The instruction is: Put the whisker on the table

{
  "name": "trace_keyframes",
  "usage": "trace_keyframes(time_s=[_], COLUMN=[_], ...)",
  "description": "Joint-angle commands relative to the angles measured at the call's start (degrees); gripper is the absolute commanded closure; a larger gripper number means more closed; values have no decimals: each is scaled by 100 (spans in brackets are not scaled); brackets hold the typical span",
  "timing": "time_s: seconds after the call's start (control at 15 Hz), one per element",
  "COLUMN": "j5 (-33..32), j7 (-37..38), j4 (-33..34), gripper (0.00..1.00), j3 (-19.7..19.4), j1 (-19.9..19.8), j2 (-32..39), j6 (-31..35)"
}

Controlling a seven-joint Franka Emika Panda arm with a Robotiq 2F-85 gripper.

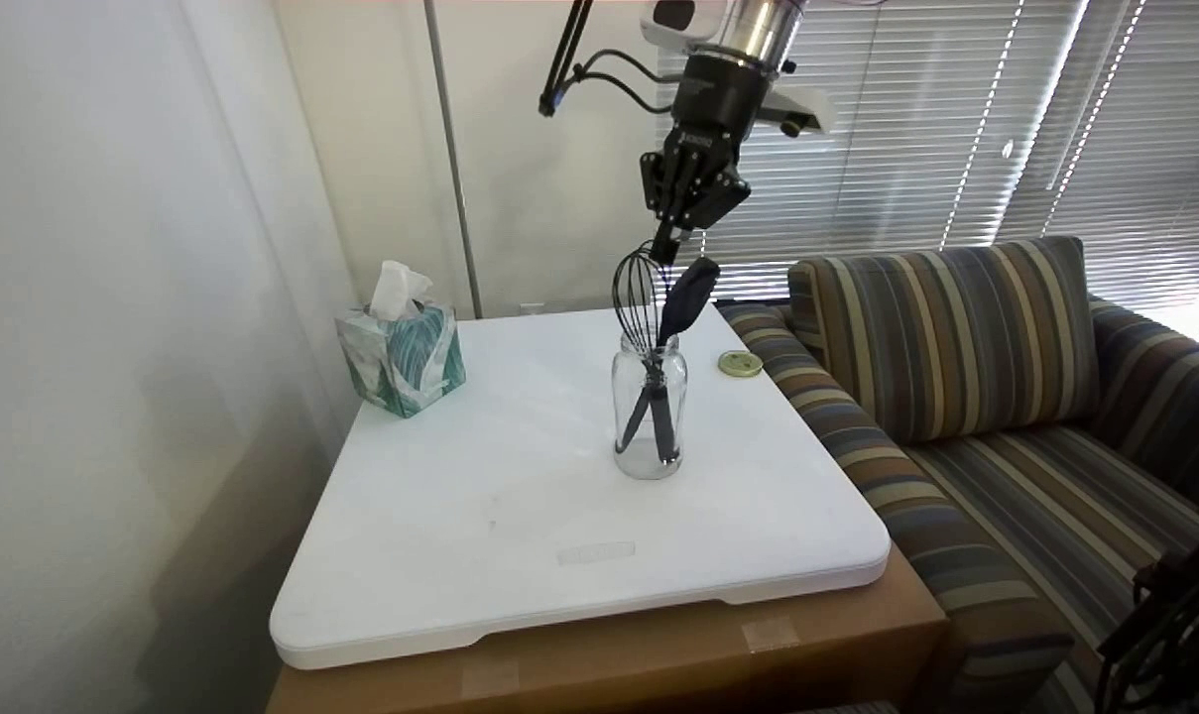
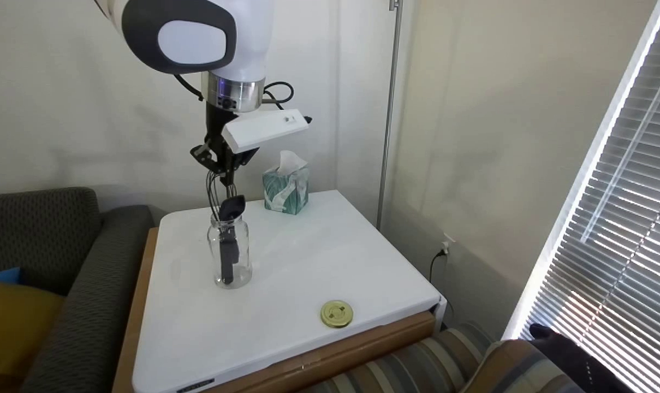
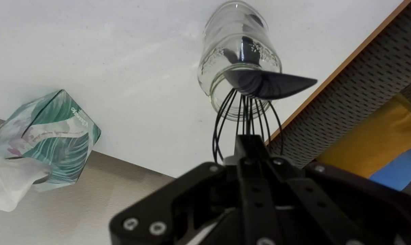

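End effector (image 3: 252, 140) pinching whisker (image 3: 247, 114) leaning in jar (image 3: 238, 39); in both exterior views only, lid (image 2: 337, 314) on table (image 2: 291, 267).

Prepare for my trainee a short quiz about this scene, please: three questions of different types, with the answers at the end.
1. Multiple choice: where is the handle of the whisk?
a) beside the glass jar
b) inside the glass jar
c) under the glass jar

2. True or false: the gold lid lies on the table, apart from the glass jar.

3. Open question: which part of the whisk meets the pincer?

Key:
1: b
2: true
3: its wire loops, above the mouth of the glass jar
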Motion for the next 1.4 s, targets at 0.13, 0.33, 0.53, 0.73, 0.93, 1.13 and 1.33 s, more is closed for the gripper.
trace_keyframes(time_s=[0.13, 0.33, 0.53, 0.73, 0.93, 1.13, 1.33], j5=[91, 94, 58, -6, -106, -299, -500], j7=[-96, -135, -119, -84, -27, 68, 223], j4=[-83, -56, -4, 30, 54, 99, 150], gripper=[100, 100, 100, 100, 100, 100, 100], j3=[63, 87, 92, 58, 2, -52, -87], j1=[-86, -78, -44, 15, 71, 139, 235], j2=[-157, -228, -341, -489, -683, -916, -1164], j6=[-107, -113, -123, -119, -119, -144, -185])
